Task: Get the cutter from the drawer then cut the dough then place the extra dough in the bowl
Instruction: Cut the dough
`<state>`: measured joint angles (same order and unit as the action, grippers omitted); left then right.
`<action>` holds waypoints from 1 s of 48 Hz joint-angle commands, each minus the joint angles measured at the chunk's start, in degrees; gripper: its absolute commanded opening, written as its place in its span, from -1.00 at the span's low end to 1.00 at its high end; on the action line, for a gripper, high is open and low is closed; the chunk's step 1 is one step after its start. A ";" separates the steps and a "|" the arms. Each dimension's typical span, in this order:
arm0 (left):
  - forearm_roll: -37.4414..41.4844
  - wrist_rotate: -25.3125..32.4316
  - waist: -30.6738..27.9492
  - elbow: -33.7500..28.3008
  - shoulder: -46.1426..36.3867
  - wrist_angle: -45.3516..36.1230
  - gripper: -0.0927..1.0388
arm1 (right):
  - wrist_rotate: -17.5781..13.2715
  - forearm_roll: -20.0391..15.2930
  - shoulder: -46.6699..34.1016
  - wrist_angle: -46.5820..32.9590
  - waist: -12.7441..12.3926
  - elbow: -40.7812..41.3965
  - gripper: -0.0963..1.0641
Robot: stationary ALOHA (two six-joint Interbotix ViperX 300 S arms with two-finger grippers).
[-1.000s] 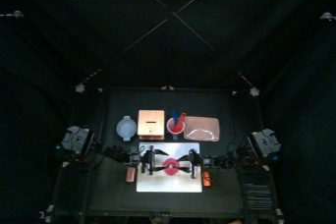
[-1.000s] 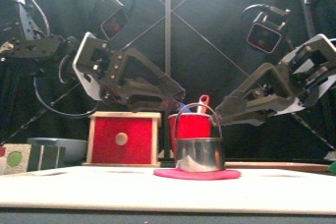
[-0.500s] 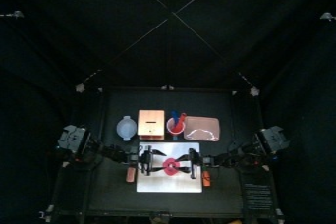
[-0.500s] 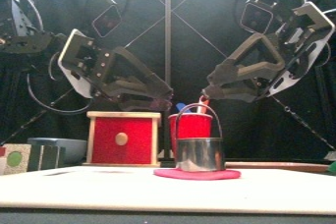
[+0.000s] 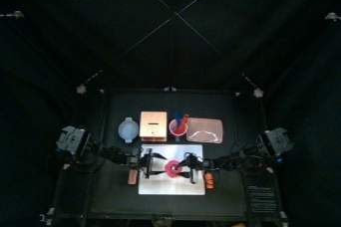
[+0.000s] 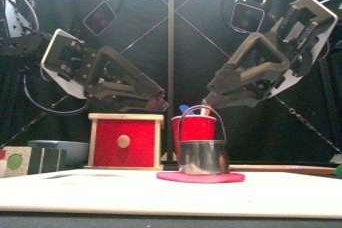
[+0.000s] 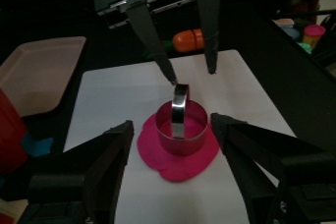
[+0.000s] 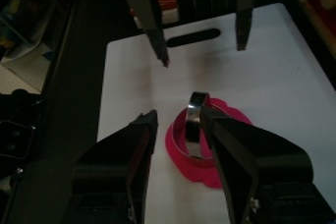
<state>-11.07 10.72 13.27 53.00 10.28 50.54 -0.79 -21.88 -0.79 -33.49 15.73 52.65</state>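
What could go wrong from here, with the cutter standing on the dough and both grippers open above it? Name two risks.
1. The cutter stands free on the dough, its flat metal band handle upright. If the open left gripper or right gripper closes off-centre, it could tip or drag the cutter.
2. The dough lies flat on the white cutting board. When lifted, the extra dough might stick or tear before reaching the blue-grey bowl, which sits off the board.

Booth dim; black curtains (image 5: pixel 170 32) read dark. The white cutting board (image 5: pixel 173 185) is the brightest area, top view. Highlights glint on the metal cutter (image 6: pixel 203 158).
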 commanded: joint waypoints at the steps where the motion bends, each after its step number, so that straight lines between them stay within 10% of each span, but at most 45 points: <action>1: 1.76 -0.09 -0.18 -2.46 0.79 -0.26 0.86 | 0.09 -1.05 0.62 -1.49 0.00 0.18 0.51; 32: 8.44 -0.44 -4.39 -5.27 4.13 -2.11 0.85 | 0.18 -13.71 -7.65 -11.07 5.36 -0.18 0.50; 48: 18.19 -10.11 -5.36 -7.29 5.71 -2.11 0.70 | 0.26 -15.21 -7.82 -11.25 6.15 -1.49 0.50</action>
<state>5.01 1.67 8.00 47.02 16.61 48.16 -0.62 -37.00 -9.84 -44.30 21.71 52.12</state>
